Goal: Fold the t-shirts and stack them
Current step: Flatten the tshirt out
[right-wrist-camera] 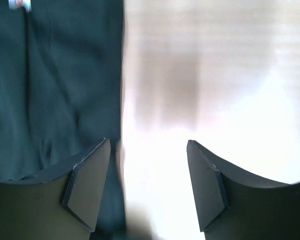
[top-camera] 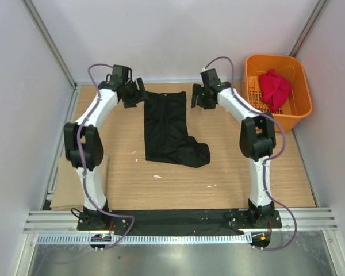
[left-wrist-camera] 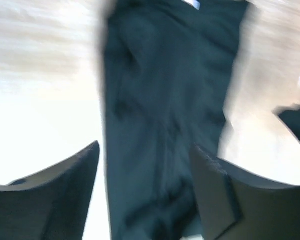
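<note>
Top external view showed the black t-shirt (top-camera: 168,123) lying as a long narrow strip on the worktop (top-camera: 230,172). It ran from near the far edge toward the centre, w/ its near end bunched and kicked out to the right. The red t-shirt (top-camera: 274,87) sat crumpled in the orange basket (top-camera: 299,112) at the far right corner, well apart from the black one.

The left claw (top-camera: 135,92) and right claw (top-camera: 195,96) hovered near the far edge, one on each side of the strip's far end. Both gaped wide w/ nothing in them. Left wrist view, a bit blurred, had black cloth passing under the gap. Right wrist view had the cloth edge at one side and bare wood btwn.

Handling, as I judged it: thin, soft, light cloth w/ no stiffness, so it would sag, drag and wrinkle when lifted. Best hold looked like the strip's two far corners, pinched thru all layers by both claws together so the layers didn't slide apart. The bunched near end prob needed flattening. The red one would likely come up as a lump and need spreading out.
</note>
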Available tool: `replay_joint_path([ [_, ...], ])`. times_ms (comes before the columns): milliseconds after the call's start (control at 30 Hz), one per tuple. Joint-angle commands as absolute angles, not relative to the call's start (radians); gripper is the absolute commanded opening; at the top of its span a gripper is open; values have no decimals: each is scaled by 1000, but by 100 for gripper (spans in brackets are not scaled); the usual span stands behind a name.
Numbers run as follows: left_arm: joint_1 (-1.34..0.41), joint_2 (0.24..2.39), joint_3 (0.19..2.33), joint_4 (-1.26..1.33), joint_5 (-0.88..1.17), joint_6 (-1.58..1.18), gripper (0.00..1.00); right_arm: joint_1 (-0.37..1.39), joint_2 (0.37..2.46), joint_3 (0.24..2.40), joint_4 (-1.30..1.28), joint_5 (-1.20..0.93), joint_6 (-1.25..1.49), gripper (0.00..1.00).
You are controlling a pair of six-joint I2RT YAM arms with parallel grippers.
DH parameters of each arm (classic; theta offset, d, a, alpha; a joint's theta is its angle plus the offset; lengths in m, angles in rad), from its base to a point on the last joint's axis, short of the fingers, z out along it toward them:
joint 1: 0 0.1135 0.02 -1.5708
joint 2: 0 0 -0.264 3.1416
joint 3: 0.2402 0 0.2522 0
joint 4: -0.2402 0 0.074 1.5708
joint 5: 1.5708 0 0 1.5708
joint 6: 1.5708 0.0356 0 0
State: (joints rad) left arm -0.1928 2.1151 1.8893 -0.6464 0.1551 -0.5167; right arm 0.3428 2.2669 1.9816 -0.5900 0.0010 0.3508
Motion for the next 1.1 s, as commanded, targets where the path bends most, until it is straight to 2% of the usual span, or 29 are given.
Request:
replay_joint_path([
  [0,-244,1903,1711,-635,310,-500,69,336,2026,1829,-725,-81,350,69],
  [67,-290,1812,1553,-585,357,-508,68,328,1955,1722,-710,-158,360,68],
  [133,-351,1769,1456,-546,411,-531,73,328,1857,1573,-697,-219,368,65],
  [267,-460,1775,1408,-552,419,-532,76,327,1734,1338,-647,-296,362,61],
  [400,-518,1821,1414,-580,391,-541,75,328,1683,1152,-601,-350,360,52],
  [667,-568,1833,1378,-669,253,-509,75,328,1674,1060,-572,-313,341,49],
  [833,-572,1827,1353,-672,242,-515,75,328,1683,1019,-552,-275,328,48],
  [867,-572,1828,1353,-672,244,-517,75,327,1686,1016,-548,-273,330,45],
  [967,-574,1848,1359,-675,236,-511,70,328,1700,1002,-517,-288,342,40],
  [1067,-574,1879,1367,-692,235,-503,46,327,1715,999,-497,-296,354,33],
])
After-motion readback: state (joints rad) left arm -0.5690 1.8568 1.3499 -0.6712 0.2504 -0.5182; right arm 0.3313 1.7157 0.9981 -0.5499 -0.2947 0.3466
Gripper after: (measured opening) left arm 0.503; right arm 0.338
